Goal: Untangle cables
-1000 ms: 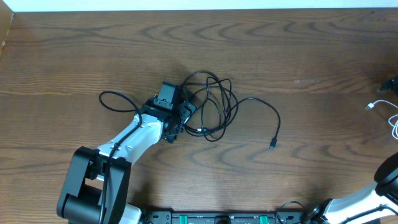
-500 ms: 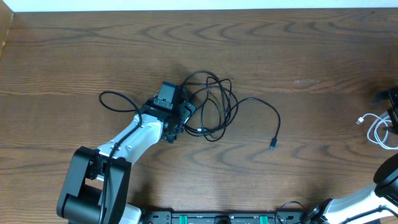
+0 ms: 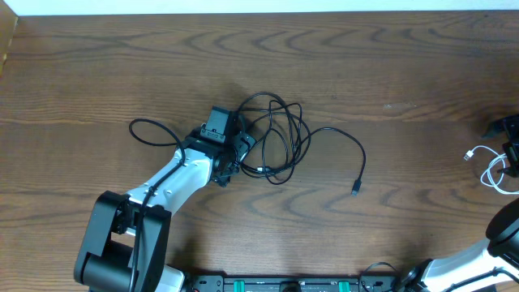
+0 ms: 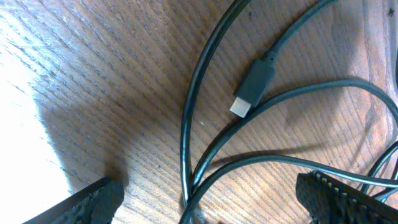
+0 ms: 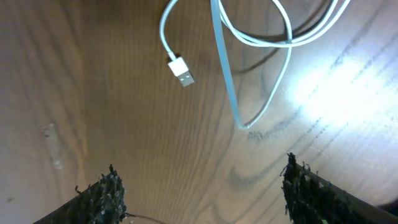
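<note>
One thin, glossy black cable lies looped in a tangle near the centre of the grained wooden table (image 3: 389,65). Its strands pass between the left gripper's (image 4: 214,196) wide-spread jaws, beside a black plug (image 4: 252,87) with a silver tip. At 3 o'clock the smooth white cable (image 5: 225,74) curls loose beyond the right gripper's (image 5: 205,196) spread, ribbed fingers (image 5: 102,196).
</note>
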Robot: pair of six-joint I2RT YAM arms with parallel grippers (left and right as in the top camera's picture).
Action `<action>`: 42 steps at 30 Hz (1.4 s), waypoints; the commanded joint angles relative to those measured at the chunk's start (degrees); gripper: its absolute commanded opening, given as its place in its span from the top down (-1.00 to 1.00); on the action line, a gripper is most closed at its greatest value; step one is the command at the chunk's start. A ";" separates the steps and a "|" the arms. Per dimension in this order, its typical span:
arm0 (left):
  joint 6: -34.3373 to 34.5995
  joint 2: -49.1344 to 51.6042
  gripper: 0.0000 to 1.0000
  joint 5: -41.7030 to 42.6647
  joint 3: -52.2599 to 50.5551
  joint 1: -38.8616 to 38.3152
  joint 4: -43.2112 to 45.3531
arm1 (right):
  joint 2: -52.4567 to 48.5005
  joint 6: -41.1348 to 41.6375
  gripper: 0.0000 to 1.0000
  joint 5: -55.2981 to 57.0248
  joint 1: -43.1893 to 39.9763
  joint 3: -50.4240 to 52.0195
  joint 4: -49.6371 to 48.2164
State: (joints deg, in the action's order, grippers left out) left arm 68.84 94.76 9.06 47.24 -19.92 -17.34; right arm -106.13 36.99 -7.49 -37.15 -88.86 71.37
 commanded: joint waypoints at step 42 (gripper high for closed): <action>0.68 5.22 -0.91 -0.59 -4.92 0.24 -2.73 | -0.09 7.21 -0.99 20.81 2.54 10.67 -34.71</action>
State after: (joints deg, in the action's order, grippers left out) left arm 68.84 94.76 9.06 47.24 -19.92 -17.34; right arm -106.10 41.67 12.56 -34.44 -74.30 33.76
